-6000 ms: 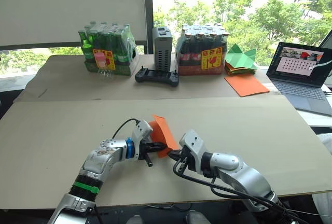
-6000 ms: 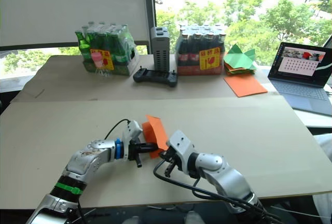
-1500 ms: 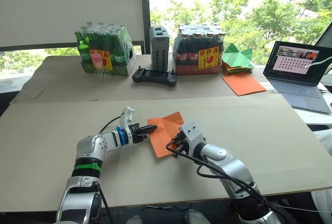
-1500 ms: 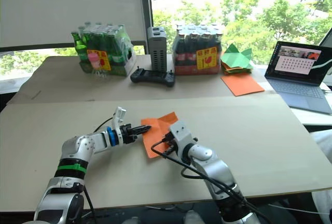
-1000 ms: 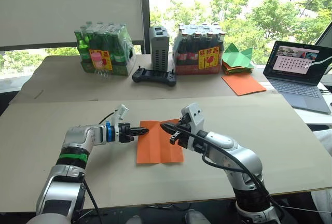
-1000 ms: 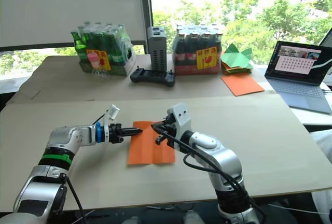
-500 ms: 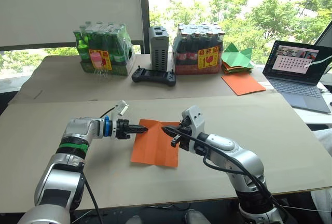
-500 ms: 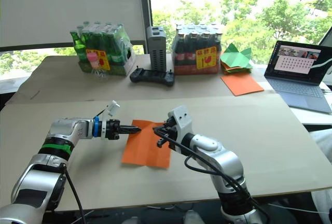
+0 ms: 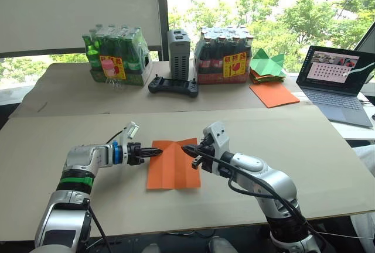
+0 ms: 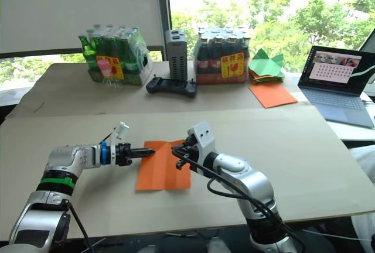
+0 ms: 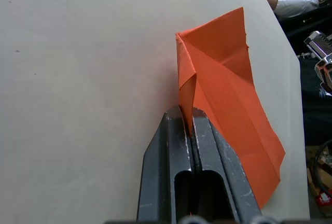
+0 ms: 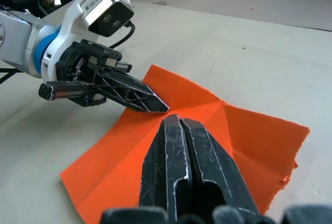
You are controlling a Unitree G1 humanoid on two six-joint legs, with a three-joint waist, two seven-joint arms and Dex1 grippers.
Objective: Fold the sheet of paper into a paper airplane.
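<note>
Right now your thin bright-orange creased sheet of paper lies nearly flat on the beige worktop, between the two arms. Your left gripper has its jaws closed on the sheet's far left corner, lifting that edge slightly. Your right gripper has its jaws pressed together at the sheet's far right corner, though you cannot tell whether paper sits between them.

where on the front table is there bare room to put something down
Free: the front table right of the right gripper, and left of the left gripper. Crowded: the middle, where both shut jaws pinch the sheet of paper.
</note>
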